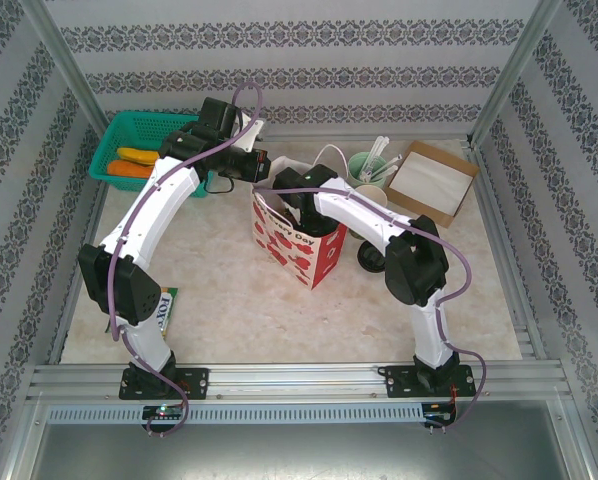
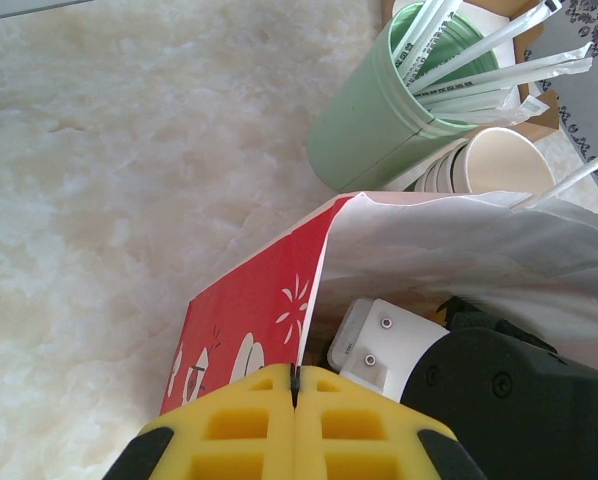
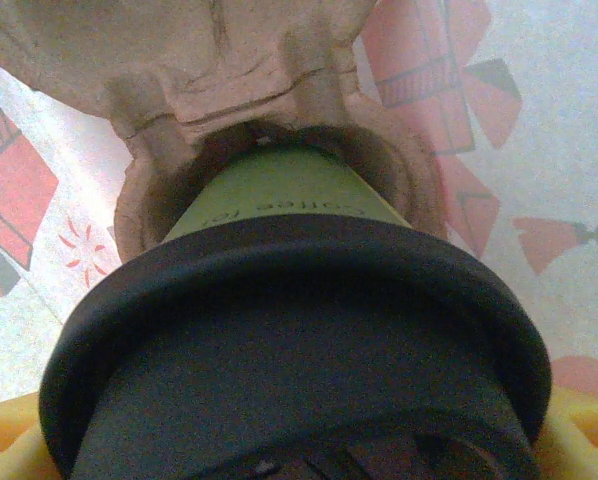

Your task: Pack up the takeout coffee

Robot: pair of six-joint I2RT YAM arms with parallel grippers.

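Top view: left gripper (image 1: 261, 168) pinches the bag (image 1: 297, 245) rim, centre frame; left wrist: its pads (image 2: 239, 425) closed on that rim; right wrist: right gripper (image 3: 289, 450) clamps the coffee cup (image 3: 279, 200), base in a cardboard holder (image 3: 229, 70) inside the bag, with release seemingly the only step left.

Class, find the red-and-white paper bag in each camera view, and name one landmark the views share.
Top external: the paper bag stands mid-table, the right arm reaching into it.
Left wrist: paper bag at centre, rim pinched by the left hand.
Right wrist: paper bag walls behind the takeout coffee.
Shared landmark: the bag's red print.
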